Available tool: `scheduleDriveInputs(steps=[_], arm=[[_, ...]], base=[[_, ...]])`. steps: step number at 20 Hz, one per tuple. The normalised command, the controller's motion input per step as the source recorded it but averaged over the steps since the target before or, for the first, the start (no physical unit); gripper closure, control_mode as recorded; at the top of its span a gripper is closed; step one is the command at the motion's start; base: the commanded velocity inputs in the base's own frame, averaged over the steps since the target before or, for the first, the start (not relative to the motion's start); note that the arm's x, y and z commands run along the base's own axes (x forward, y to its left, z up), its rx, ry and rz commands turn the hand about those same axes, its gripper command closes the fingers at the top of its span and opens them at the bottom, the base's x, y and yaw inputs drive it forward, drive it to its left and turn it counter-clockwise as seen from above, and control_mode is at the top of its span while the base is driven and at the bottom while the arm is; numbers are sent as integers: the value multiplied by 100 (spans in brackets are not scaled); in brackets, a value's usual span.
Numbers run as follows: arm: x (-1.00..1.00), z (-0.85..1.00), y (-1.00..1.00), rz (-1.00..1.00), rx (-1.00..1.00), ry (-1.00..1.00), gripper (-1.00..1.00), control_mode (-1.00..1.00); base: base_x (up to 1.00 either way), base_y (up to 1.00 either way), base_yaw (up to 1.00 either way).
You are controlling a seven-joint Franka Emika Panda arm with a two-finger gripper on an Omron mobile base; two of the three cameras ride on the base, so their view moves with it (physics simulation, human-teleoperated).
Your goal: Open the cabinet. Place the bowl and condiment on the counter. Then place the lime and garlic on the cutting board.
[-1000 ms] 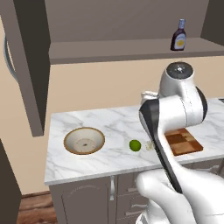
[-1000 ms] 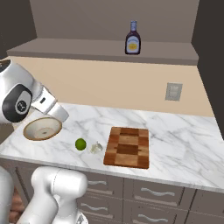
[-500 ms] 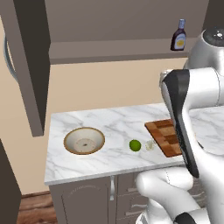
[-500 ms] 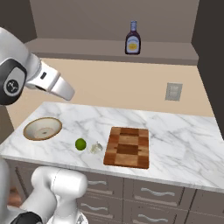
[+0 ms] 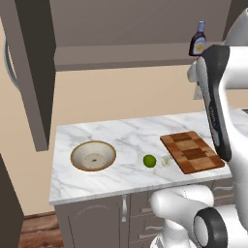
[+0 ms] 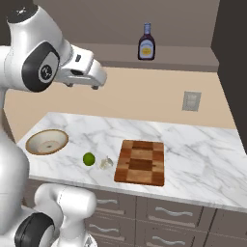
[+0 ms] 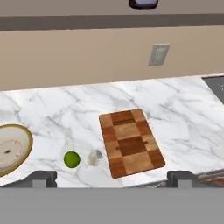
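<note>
The white arm's gripper (image 6: pixel 96 82) has risen from the tan bowl (image 5: pixel 93 156) on the marble counter (image 5: pixel 131 140), jaws apart and empty; next it must reach the dark condiment bottle (image 6: pixel 146 42) on the open cabinet's shelf (image 6: pixel 183 57)

The counter (image 6: pixel 193 149) is rendered as smooth white marble with grey veins and a soft sheen; the cutting board (image 6: pixel 141 162) is shown as checkered wood, reddish and darker brown, matt. The bowl (image 5: pixel 93 156) looks glazed, tan outside and cream inside, the lime (image 5: pixel 149 161) is seen smooth and slightly glossy, the garlic (image 7: pixel 93 157) pale and dull. The cabinet (image 5: pixel 29 72) is given matt grey-brown panels, and the condiment (image 6: pixel 146 43) glossy dark glass or plastic with a pale label.
</note>
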Motion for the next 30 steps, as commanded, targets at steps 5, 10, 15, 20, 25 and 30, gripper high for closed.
scheduleDriveInputs(steps=[5, 10, 15, 20, 25, 30], arm=[[25, 14, -32, 25, 0, -13, -100, -100], [3, 33, -18, 21, 0, -20, -100, -100], [-3, 18, 8, 6, -2, -8, -100, -100], [13, 15, 35, 0, -4, 0, -100, -100], [31, 29, 23, 0, 0, -10, -100, -100], [33, 10, -2, 0, 0, -11, -100, -100]], base=[[0, 0, 0], [0, 0, 0], [0, 0, 0], [0, 0, 0], [0, 0, 0], [0, 0, 0]])
